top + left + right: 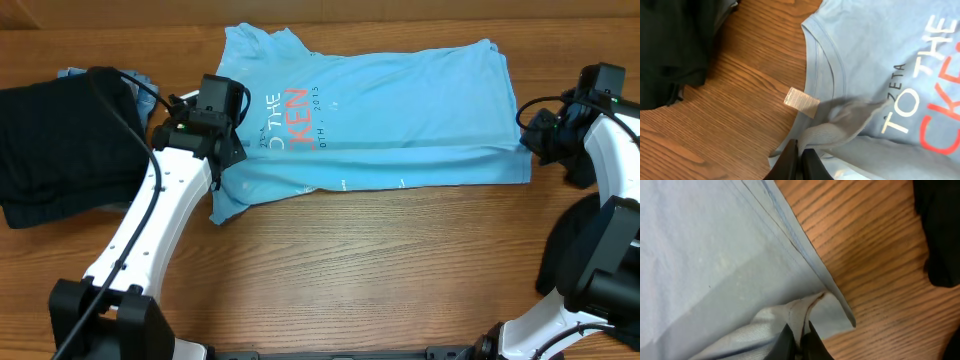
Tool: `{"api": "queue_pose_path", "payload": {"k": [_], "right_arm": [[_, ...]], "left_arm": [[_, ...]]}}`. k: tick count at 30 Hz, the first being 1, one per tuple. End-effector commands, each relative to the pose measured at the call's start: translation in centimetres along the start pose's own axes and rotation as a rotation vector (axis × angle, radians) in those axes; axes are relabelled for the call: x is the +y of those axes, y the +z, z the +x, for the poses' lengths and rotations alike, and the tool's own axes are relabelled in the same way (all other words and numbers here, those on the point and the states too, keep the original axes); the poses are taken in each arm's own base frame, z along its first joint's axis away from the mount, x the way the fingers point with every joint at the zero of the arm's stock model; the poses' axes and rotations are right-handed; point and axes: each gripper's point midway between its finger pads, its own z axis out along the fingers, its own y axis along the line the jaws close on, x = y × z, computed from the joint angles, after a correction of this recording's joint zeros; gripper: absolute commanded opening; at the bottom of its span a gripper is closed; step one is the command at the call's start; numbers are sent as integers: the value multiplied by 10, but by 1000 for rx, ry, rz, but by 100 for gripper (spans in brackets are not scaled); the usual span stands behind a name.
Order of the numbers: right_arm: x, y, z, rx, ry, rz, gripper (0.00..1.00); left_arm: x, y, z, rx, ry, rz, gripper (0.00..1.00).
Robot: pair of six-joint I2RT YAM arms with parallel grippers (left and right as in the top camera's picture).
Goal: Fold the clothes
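Note:
A light blue T-shirt (390, 110) with white and red lettering lies on the wooden table, its lower part folded up. My left gripper (225, 135) is shut on a pinch of the shirt's cloth near the collar; in the left wrist view the jaws (799, 150) clamp a raised fold of the shirt (875, 60). My right gripper (535, 135) is shut on the shirt's right edge; in the right wrist view the jaws (801, 335) pinch a lifted hem of the shirt (715, 245).
A dark folded garment (60, 140) lies at the far left, also showing in the left wrist view (670, 45). Another dark cloth (590, 250) lies at the right edge, showing in the right wrist view (940, 230). A white label (801, 102) sticks out by the collar.

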Motion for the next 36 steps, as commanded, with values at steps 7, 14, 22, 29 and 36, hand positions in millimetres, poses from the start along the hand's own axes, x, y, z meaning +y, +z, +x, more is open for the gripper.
{"api": "queue_pose_path", "payload": {"k": [7, 14, 22, 29, 36], "right_arm": [[-9, -1, -15, -67, -4, 53, 46], [-14, 2, 2, -2, 0, 71, 46], [-23, 22, 29, 64, 5, 81, 40], [-25, 21, 38, 102, -11, 90, 40], [-27, 20, 45, 132, -8, 98, 41]], "left_arm": [[9, 28, 6, 26, 74, -96, 58], [12, 25, 16, 72, 119, -95, 59], [9, 24, 94, 404, 151, 13, 65], [36, 33, 158, 597, 101, -61, 68], [51, 59, 140, 425, 76, -160, 67]]}}
